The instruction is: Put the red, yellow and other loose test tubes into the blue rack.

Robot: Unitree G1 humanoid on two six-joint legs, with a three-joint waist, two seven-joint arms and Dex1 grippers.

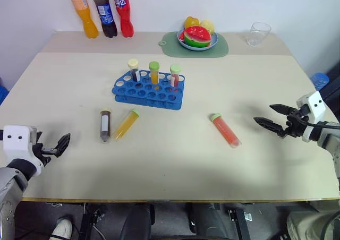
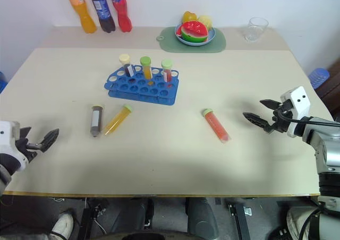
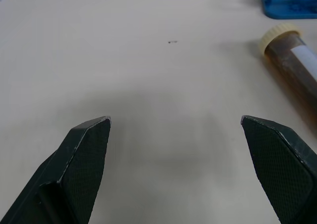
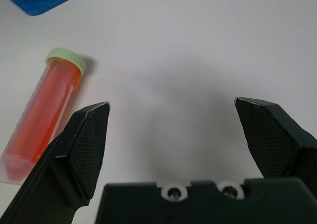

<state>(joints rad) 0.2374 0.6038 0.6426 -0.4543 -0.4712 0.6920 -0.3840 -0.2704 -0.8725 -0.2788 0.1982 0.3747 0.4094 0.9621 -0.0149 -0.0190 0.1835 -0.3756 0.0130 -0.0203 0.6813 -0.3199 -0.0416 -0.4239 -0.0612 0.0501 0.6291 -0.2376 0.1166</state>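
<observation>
The blue rack (image 1: pixel 149 93) stands at mid-table with three capped tubes upright in it. Three loose test tubes lie flat in front of it: a brown one (image 1: pixel 105 125), a yellow one (image 1: pixel 126 124) beside it, and a red one (image 1: pixel 226 130) off to the right. My left gripper (image 1: pixel 59 146) is open near the table's front left, with the brown tube (image 3: pixel 292 60) ahead of its fingers. My right gripper (image 1: pixel 264 114) is open just right of the red tube (image 4: pixel 43 110), pointing toward it. Neither gripper holds anything.
Three soda bottles (image 1: pixel 103 11) stand at the back left. A plate of fruit (image 1: pixel 197 37) sits on a green mat at the back centre, and a clear glass (image 1: pixel 258 33) at the back right. The table's front edge (image 1: pixel 170 199) runs well clear of both grippers.
</observation>
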